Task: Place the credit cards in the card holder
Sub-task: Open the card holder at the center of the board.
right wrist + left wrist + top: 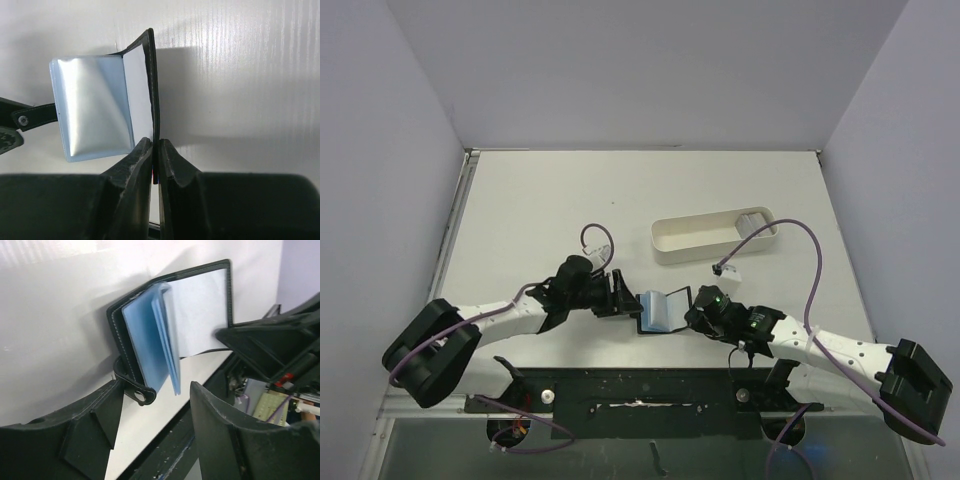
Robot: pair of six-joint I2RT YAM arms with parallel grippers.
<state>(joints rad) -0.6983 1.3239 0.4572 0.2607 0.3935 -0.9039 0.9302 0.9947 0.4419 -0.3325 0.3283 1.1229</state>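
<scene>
A white table is enclosed by pale walls, and most of its near half is taken up by the two arms reaching inward. A long white oval tray is set on the far right. A pale flat item is stood at the tray's right end, but whether it is a card cannot be told. The right arm's purple cable is looped past that end. The card holder is found at the near middle of the table, between the grippers and well apart from the tray. It is opened like a book, with its bluish pockets fanned out. Its upright black cover is pinched between the closed jaws of the right gripper. The left gripper is held just beside the holder's left edge with its jaws spread wide and nothing gripped. The snap tab is seen hanging between those fingers.
</scene>
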